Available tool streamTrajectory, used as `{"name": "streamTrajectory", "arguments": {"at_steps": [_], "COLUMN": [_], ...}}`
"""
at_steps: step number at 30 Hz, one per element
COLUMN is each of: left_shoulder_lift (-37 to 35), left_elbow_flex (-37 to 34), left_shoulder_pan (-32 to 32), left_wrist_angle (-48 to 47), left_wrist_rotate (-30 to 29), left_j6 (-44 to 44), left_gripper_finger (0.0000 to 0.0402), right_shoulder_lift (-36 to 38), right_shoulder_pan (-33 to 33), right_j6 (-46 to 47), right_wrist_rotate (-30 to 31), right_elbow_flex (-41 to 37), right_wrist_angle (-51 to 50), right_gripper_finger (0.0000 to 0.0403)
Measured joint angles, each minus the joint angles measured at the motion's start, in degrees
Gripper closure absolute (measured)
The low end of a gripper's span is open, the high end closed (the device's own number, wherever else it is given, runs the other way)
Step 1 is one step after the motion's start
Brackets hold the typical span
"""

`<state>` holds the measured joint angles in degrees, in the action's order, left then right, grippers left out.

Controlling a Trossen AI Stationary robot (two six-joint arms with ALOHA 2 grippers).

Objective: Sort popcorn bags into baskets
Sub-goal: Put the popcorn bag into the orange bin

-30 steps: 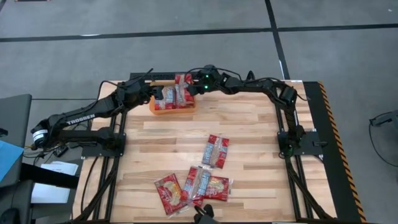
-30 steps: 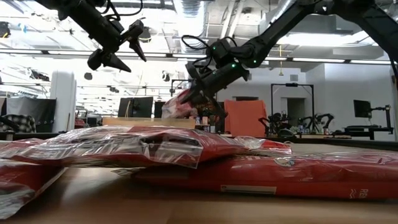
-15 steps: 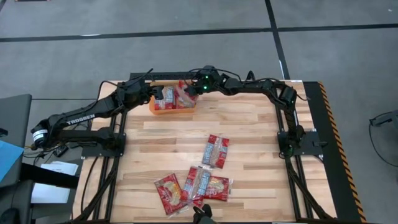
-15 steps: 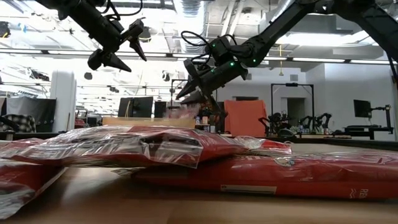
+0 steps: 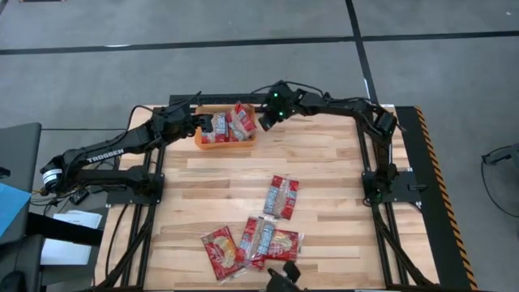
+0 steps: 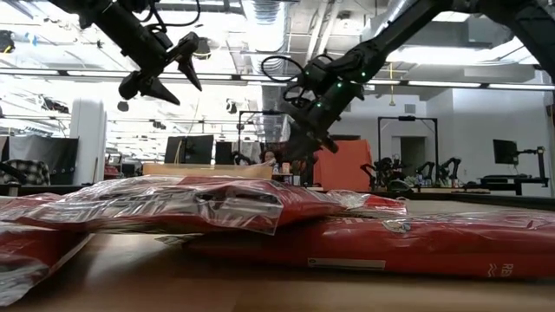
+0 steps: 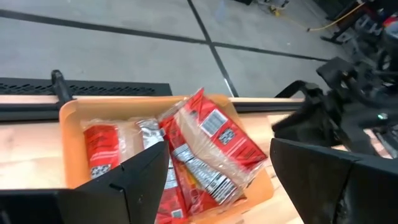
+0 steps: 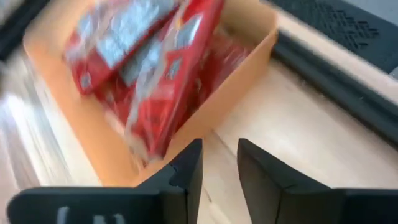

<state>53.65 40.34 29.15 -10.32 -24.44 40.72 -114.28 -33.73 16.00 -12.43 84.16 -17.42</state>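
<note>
The orange basket (image 5: pixel 224 145) stands at the table's far edge with several red popcorn bags (image 5: pixel 236 122) in it. The top bag (image 7: pixel 210 144) lies slanted across the others, one end up on the basket's wall. My left gripper (image 5: pixel 209 125) hovers open and empty above the basket's left part (image 7: pixel 68 137). My right gripper (image 5: pixel 265 118) is open with a narrow gap and empty, raised just right of the basket (image 8: pixel 231 93). One bag (image 5: pixel 280 196) lies mid-table, and three more (image 5: pixel 253 242) overlap near the front edge.
A dark rail (image 5: pixel 203 100) runs along the table's far edge behind the basket. The bare wood between the basket and the loose bags (image 5: pixel 324 158) is free. In the low view the near bags (image 6: pixel 217 204) fill the foreground, and both grippers (image 6: pixel 165 78) (image 6: pixel 314 137) are high above the table.
My right gripper has opened and let go of a red bag over the basket. The bag has dropped in and leans across the others. The gripper has then drawn back toward the table's right edge, off the basket, with its fingers wider apart.
</note>
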Motion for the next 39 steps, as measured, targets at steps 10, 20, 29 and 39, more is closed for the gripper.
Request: {"name": "streamTrajectory", "arguments": {"at_steps": [10,20,29,39], "left_shoulder_lift": [0.0,0.0,0.0,3.2], "left_elbow_flex": [0.0,0.0,0.0,0.0], "left_shoulder_pan": [0.0,-0.02,-0.02,0.45], "left_wrist_angle": [-0.98,-1.4,-2.07,5.35], "left_wrist_rotate": [-0.14,-0.01,-0.11,5.35], "left_j6": [0.23,0.49,0.67,-3.32], "left_gripper_finger": [0.0135,0.0135,0.0135,0.0178], "right_shoulder_lift": [0.16,-1.24,-1.29,5.18], "right_shoulder_pan": [7.1,7.4,9.0,8.98], "right_j6": [-8.04,-9.45,-11.78,-9.82], "right_wrist_rotate": [16.74,19.38,18.85,16.68], "right_elbow_flex": [0.7,1.27,1.27,3.49], "right_wrist_angle": [-0.88,0.18,1.27,-0.21], "right_gripper_finger": [0.0376,0.0361,0.0385,0.0383]}}
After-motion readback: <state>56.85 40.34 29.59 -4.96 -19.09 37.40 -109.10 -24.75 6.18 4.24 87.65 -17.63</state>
